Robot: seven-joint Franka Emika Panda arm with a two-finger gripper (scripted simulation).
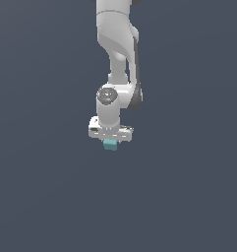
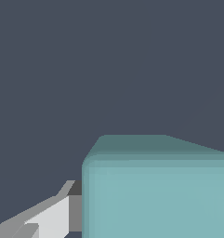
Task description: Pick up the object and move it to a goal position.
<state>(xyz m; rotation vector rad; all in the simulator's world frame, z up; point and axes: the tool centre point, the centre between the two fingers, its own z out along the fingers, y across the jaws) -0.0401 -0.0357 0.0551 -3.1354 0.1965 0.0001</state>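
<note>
- While carrying, I'd say the arm should travel smoothly and keep its squeeze steady so nothing slips.
- Directly under the white gripper (image 1: pixel 110 140) sits the teal cube (image 1: pixel 110 144), between the fingers (image 2: pixel 48 218).
- It looks clamped on the cube, one finger touching its side.

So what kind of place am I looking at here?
Most likely a computer simulation, not a real room: a flat, featureless grey backdrop, a smooth white arm, and a plain teal cube at its gripper.
</note>
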